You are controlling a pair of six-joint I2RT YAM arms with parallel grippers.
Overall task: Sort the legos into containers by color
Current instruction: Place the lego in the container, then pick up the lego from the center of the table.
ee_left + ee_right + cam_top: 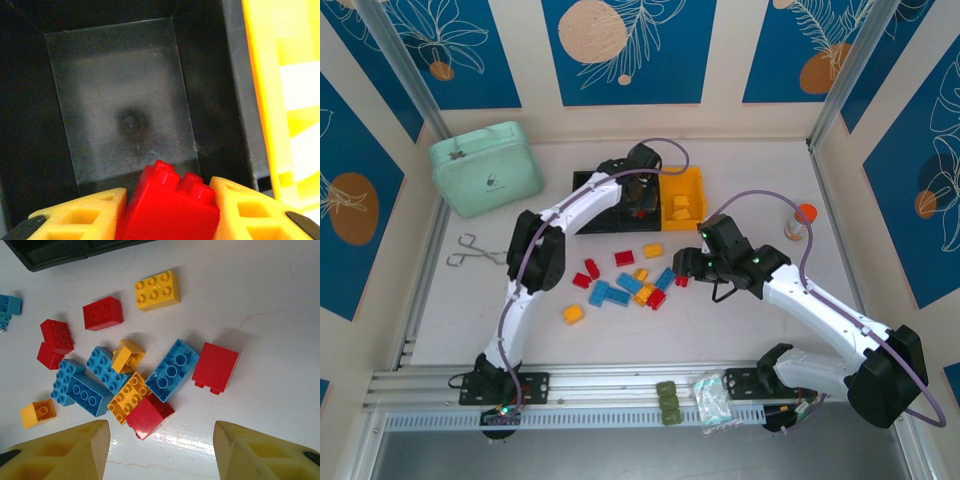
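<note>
My left gripper point(640, 204) hangs over the middle black container point(620, 215) and is shut on a red lego point(170, 205). Its yellow fingers point(80, 215) press the brick from both sides, above the bin's bare floor point(125, 115). The yellow container point(682, 197) next to it holds yellow bricks. My right gripper point(160, 450) is open and hovers at the right end of the loose lego pile point(630, 282). Nearest to it lie a red brick point(149, 415), a long blue brick point(172, 370) and another red brick point(215, 367).
A mint-green case point(485, 168) sits at the back left, with metal forceps point(475, 252) in front of it. A small bottle with an orange cap point(800, 222) stands at the right. A plastic bag point(712, 400) and green pieces point(667, 402) lie on the front rail.
</note>
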